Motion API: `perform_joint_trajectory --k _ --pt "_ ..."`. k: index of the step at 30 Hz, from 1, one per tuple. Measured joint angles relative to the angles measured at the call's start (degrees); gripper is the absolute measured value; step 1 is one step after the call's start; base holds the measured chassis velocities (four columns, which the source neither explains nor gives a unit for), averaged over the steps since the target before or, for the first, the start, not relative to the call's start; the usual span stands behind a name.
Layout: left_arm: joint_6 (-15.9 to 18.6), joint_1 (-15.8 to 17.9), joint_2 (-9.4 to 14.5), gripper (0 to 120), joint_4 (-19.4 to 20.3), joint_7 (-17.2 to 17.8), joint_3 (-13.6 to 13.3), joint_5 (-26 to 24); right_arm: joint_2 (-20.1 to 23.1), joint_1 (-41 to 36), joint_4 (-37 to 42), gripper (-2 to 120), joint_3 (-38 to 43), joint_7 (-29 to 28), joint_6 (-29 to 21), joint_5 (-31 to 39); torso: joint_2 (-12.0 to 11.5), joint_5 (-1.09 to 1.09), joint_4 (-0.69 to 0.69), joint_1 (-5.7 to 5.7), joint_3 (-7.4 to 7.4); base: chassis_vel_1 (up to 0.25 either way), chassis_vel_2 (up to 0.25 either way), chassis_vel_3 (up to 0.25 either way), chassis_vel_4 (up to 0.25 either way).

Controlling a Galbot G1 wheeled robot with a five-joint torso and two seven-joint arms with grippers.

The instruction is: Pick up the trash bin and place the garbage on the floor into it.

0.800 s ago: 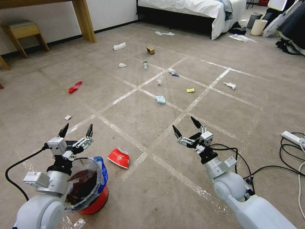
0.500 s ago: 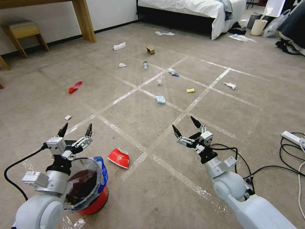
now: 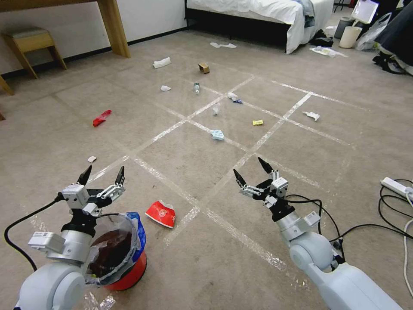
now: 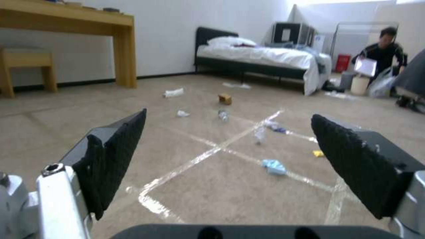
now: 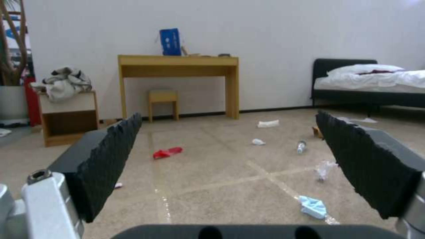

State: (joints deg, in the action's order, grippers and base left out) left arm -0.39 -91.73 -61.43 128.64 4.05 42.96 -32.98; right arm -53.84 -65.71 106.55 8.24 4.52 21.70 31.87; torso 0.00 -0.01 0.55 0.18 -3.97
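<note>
The trash bin (image 3: 129, 269), red-orange with a clear blue-edged liner, stands on the floor (image 3: 189, 161) at the near left, partly behind my left arm. My left gripper (image 3: 102, 174) hovers open just above and beyond its rim, holding nothing. My right gripper (image 3: 248, 168) hangs open and empty at the centre right. Garbage lies scattered: a crushed red-white bowl (image 3: 161, 213) beside the bin, a red wrapper (image 3: 102, 117), a blue piece (image 3: 217, 134), a yellow scrap (image 3: 257, 122), a bottle (image 3: 196, 88), a brown carton (image 3: 204, 68) and white tissues (image 3: 161, 63). In the left wrist view the fingers (image 4: 117, 156) frame the blue piece (image 4: 273, 166).
A bed (image 3: 258, 13) stands at the back, with a grey bin (image 3: 344, 26) and a cream bin (image 3: 350, 36) to its right. A wooden desk leg (image 3: 112, 28) and stool (image 3: 32, 45) are at the back left. A power strip (image 3: 396, 186) and cables lie at the right.
My left arm has risen slightly. The bin, the litter and the right arm have not moved.
</note>
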Motion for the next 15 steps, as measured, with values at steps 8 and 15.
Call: perform_joint_trajectory --k 8,15 --pt "9.8 -4.9 6.3 99 4.7 7.4 5.3 -6.3 -0.1 -0.1 -0.3 100 -0.1 0.3 0.3 -0.2 0.0 0.01 0.0 0.0 0.0 0.0 0.0 0.0 0.0" --pt "15.1 -6.9 12.0 98 6.0 11.9 11.1 -12.2 -0.4 -0.5 -0.4 100 0.2 0.6 0.7 -0.4 0.0 0.0 0.01 0.0 0.0 0.0 0.0 0.0 0.0"
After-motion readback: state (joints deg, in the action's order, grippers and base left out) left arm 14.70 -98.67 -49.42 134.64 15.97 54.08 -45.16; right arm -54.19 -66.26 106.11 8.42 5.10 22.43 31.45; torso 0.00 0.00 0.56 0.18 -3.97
